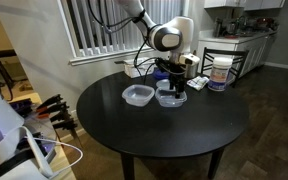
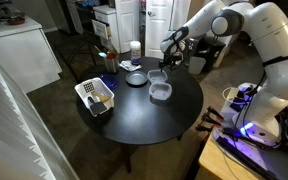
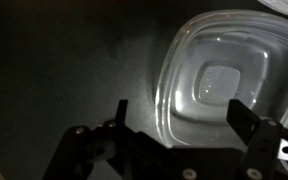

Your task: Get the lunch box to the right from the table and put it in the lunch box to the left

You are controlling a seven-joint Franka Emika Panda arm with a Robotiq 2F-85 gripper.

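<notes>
Big round black table point(image 1: 164, 135) takes up most of the shot, with a white tub point(image 1: 220, 72) near the far edge. The two containers sit side by side near the middle, close but not touching as far as I can tell.

The lunch box to the left point(image 1: 137, 95) has the paler rim and is sitting empty, mouth up, ready to receive. The lunch box to the right point(image 1: 171, 97) is on the table directly under the arm. In the wrist view it's that shallow clear tub point(image 3: 224, 85) with a rounded rim and a raised square in the floor.

The gripper point(image 1: 172, 86) hangs just above it, spread wide and holding nothing. From the wrist view the gripper point(image 3: 179, 105) looks lined up so one finger point(image 3: 242, 115) is over the inside of the box and the other point(image 3: 119, 115) is over bare table outside the rim. So I'd guess the plan is to pinch one side wall.

Handling-wise, I'd bet this thing weighs almost nothing and the thin plastic flexes. It's slick too, so a hard squeeze could bow the wall or pop it out sideways. Best bet is the middle of a straight wall, fingers well down past the rim.
</notes>
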